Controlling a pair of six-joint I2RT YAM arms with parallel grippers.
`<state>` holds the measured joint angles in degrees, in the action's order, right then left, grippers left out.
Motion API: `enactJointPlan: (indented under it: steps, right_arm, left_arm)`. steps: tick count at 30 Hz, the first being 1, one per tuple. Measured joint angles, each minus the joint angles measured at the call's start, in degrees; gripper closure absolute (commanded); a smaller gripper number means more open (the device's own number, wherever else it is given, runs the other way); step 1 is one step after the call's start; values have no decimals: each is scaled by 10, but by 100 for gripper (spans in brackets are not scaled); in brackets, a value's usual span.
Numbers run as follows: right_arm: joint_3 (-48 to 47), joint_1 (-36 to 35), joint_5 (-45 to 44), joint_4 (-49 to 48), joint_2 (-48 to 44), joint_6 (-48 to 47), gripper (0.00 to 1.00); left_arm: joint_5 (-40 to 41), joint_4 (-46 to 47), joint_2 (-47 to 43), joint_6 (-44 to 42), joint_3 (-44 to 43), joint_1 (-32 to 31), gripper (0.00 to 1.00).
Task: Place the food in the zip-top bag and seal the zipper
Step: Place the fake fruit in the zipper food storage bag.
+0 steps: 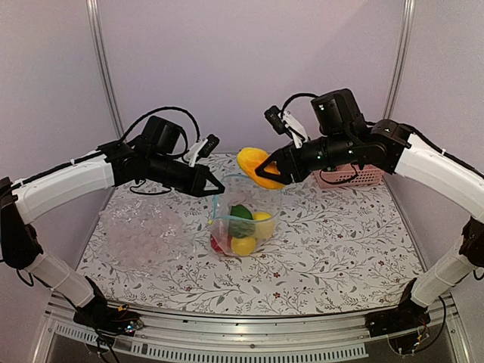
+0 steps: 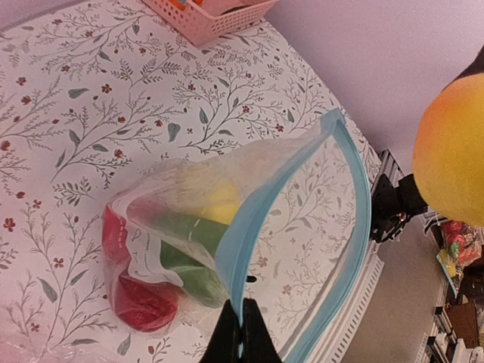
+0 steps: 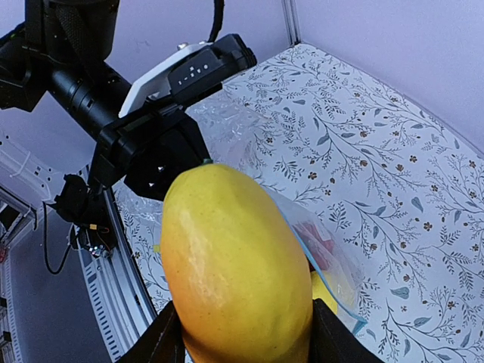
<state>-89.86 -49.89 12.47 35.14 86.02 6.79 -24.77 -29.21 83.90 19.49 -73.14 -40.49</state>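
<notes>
The clear zip-top bag [image 1: 243, 223] lies mid-table with its mouth held up; it also shows in the left wrist view [image 2: 181, 227]. Green, yellow and red food pieces are inside. Its blue-teal zipper [image 2: 249, 219] curves open. My left gripper [image 2: 242, 333] is shut on the zipper strip, lifting the left edge; it also shows in the top view [image 1: 214, 184]. My right gripper [image 1: 266, 172] is shut on a yellow-orange mango [image 3: 234, 272], holding it in the air above and behind the bag's mouth. The mango also shows in the top view [image 1: 255, 165] and the left wrist view [image 2: 451, 151].
A pink lattice basket [image 1: 348, 175] stands at the back right, also seen in the left wrist view [image 2: 208, 17]. Another crinkled clear plastic [image 1: 140, 234] lies on the left of the flowered tablecloth. The table's metal front rail [image 1: 249, 333] runs along the near edge.
</notes>
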Motion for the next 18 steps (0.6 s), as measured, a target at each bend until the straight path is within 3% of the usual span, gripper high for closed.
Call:
enactJointPlan:
  steps: [13, 18]
  right_arm:
    - [28, -38, 0, -5, 38, -24, 51]
    - [38, -43, -39, -2, 47, -23, 51]
  left_arm:
    - [0, 0, 0, 0, 0, 0, 100]
    - [0, 0, 0, 0, 0, 0, 100]
